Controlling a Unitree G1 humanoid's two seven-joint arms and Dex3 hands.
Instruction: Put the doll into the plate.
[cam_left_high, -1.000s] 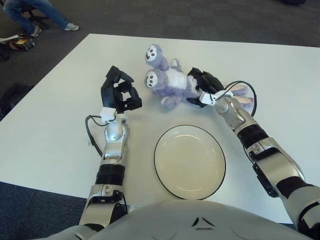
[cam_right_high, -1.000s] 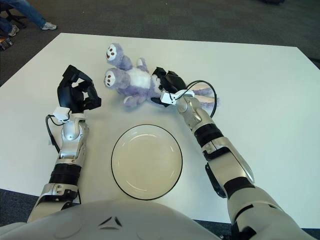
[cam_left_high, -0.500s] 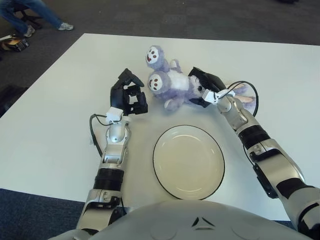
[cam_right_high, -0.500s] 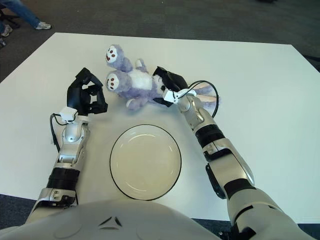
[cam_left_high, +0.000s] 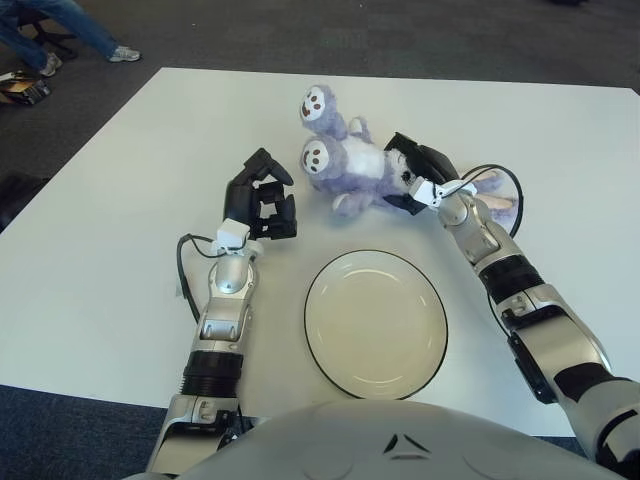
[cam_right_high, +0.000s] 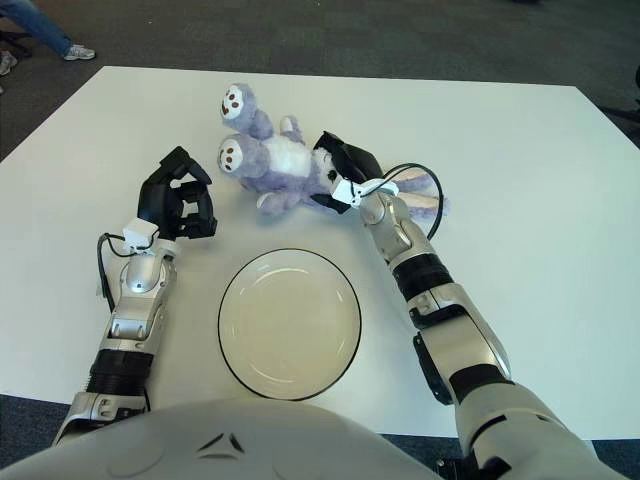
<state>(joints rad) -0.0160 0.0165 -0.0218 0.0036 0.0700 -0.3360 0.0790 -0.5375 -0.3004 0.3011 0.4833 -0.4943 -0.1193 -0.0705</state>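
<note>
A purple plush doll with white paw soles lies on the white table, just beyond the plate. The white plate with a dark rim sits empty at the near middle of the table. My right hand is at the doll's right side with its fingers closed on the head. My left hand hovers to the left of the doll, a short gap away, with its fingers half curled and holding nothing. The doll's pink-lined ears lie behind my right forearm.
The white table ends at a near edge by my body and a left edge over dark carpet. A person's legs show at the far left on the floor. Black cables loop at both wrists.
My left hand has moved right, closer to the doll, then a little nearer to me. The doll and my right hand have shifted slightly to the right and away.
</note>
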